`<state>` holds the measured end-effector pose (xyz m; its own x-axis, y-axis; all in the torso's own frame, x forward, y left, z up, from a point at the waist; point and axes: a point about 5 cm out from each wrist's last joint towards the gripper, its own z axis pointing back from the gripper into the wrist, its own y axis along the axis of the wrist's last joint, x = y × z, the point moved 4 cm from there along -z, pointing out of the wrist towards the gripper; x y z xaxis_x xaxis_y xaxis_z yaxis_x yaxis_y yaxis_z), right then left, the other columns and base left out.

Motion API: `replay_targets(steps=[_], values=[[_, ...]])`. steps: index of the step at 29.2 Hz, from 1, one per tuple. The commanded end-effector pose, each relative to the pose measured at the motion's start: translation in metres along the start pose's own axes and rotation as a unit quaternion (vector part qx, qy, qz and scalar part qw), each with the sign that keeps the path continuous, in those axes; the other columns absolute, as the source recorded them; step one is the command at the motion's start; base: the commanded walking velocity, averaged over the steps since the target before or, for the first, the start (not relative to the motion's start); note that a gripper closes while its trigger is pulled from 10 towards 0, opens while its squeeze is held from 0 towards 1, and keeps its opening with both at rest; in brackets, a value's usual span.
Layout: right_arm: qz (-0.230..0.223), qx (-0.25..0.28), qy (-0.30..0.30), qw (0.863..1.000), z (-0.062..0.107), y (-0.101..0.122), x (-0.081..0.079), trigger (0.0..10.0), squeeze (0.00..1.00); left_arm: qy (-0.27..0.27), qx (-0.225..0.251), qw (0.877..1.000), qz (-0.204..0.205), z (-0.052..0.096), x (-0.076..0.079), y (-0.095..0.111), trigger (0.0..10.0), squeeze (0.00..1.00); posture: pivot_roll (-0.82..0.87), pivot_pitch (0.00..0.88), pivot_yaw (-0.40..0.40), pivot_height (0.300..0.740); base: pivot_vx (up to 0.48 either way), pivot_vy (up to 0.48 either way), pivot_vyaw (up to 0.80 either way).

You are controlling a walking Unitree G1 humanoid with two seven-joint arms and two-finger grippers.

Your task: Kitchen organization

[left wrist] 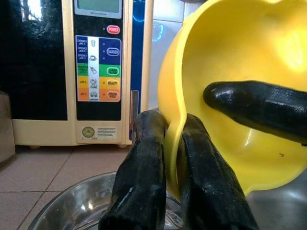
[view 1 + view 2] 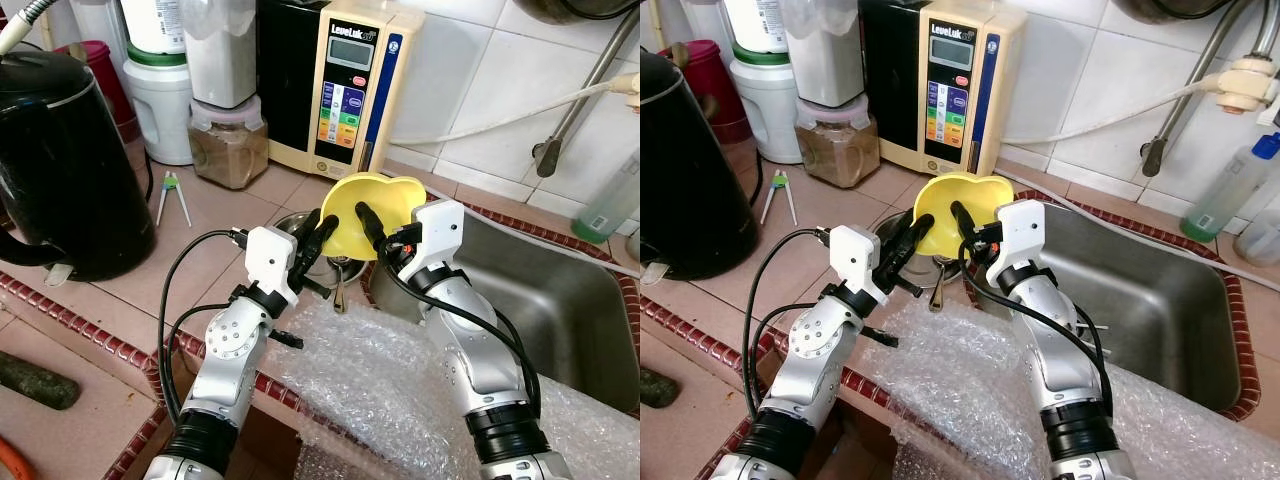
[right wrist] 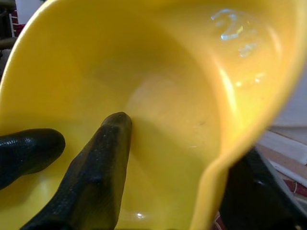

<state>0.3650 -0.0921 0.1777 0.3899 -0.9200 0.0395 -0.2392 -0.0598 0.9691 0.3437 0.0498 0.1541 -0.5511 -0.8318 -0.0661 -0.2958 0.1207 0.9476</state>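
A yellow plastic bowl (image 2: pixel 380 200) is held tilted in the air, just above a steel bowl (image 2: pixel 292 222) on the tiled counter beside the sink. My left gripper (image 2: pixel 322 230) is shut on the yellow bowl's near left rim; the left wrist view shows its fingers (image 1: pixel 144 172) pinching the rim (image 1: pixel 173 143). My right gripper (image 2: pixel 370 222) is shut on the bowl's right wall, with one finger (image 3: pixel 96 177) inside and the other outside. A metal handle (image 2: pixel 342 290) hangs over the steel bowl's front edge.
A black kettle (image 2: pixel 60 170) stands at the left. A water ionizer (image 2: pixel 345 90), a jar of brown powder (image 2: pixel 228 145) and a white container (image 2: pixel 160 100) line the back wall. The steel sink (image 2: pixel 560 300) lies to the right. Bubble wrap (image 2: pixel 370 390) covers the counter's front edge.
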Motion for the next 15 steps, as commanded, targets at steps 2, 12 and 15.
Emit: replay_targets(steps=[2,12,15], values=[[0.036,-0.018,-0.101,0.994,0.001,0.000,0.043,0.0,0.00,-0.051,0.025,0.998,-0.011,-0.006,0.022,0.011,0.0,0.00,0.15,0.000,-0.089,0.740,0.000,0.000,0.00],[0.054,-0.044,-0.140,0.988,0.008,-0.011,0.055,0.0,0.00,-0.041,0.017,0.999,-0.017,-0.004,0.022,0.008,0.0,0.00,0.15,0.000,-0.095,0.740,0.000,0.000,0.00],[0.066,-0.040,-0.158,0.984,0.011,-0.009,0.059,0.0,0.00,-0.035,0.015,0.999,-0.014,-0.004,0.021,0.007,0.0,0.00,0.15,0.000,-0.097,0.740,0.000,0.000,0.00]])
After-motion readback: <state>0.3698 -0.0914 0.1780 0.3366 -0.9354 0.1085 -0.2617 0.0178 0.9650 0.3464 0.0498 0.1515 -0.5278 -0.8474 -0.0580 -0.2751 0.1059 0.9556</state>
